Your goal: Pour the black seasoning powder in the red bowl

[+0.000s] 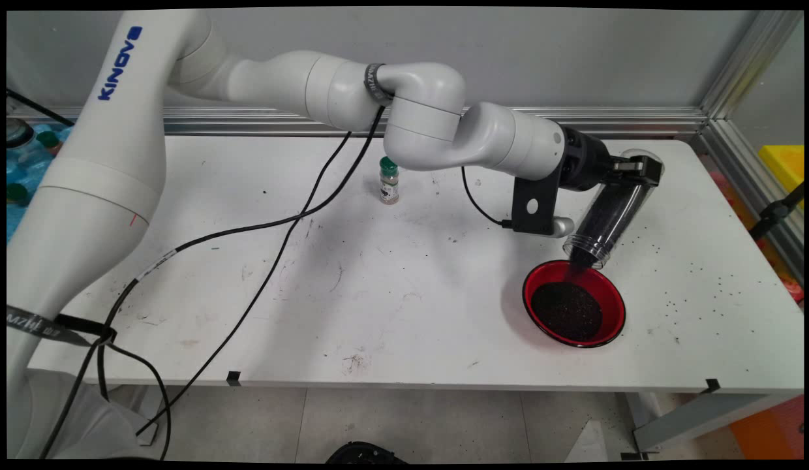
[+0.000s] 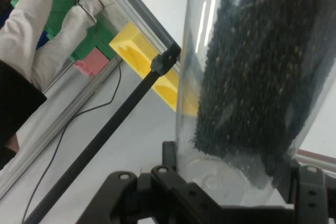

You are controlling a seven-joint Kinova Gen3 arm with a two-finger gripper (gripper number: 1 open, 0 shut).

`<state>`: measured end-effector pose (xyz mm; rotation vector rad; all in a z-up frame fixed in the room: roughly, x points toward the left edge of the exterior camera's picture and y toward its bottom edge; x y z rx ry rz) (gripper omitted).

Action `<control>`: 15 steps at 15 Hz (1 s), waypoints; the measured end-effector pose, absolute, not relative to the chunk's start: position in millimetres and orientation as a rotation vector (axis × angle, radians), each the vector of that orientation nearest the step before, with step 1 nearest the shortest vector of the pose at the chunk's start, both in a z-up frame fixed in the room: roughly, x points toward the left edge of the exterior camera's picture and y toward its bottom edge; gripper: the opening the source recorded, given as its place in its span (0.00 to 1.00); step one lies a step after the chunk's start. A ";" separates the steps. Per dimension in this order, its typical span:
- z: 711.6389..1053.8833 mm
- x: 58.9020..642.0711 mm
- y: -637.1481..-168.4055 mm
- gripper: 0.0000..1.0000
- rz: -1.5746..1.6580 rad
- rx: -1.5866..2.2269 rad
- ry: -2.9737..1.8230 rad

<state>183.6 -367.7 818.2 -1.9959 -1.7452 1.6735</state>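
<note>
Clear tube [image 2: 247, 77] of dark grains

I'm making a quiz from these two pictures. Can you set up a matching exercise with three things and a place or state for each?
Things:
1. clear cylinder
2. red bowl
3. small green-capped jar

States:
A. upright at the table's far side, apart from the others
B. tilted mouth-down, clamped in the gripper
C. on the table, holding a heap of dark grains

Pairs: 1-B, 2-C, 3-A
</note>
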 end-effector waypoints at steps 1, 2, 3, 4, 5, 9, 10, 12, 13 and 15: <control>818.4 183.2 -367.2 0.00 1.678 -1.999 -1.742; 818.4 182.9 -366.9 0.00 1.681 -2.001 -1.740; 818.6 182.5 -366.3 0.00 1.686 -2.004 -1.737; 818.7 182.2 -365.8 0.00 1.689 -2.007 -1.734; 818.8 181.9 -365.4 0.00 1.693 -2.010 -1.731; 818.8 181.0 -364.0 0.00 1.702 -2.017 -1.724; 818.9 180.8 -363.6 0.00 1.705 -2.019 -1.721; 818.9 180.4 -363.1 0.00 1.708 -2.021 -1.720; 818.9 180.1 -362.8 0.00 1.710 -2.021 -1.718; 819.0 179.5 -362.3 0.00 1.714 -2.022 -1.717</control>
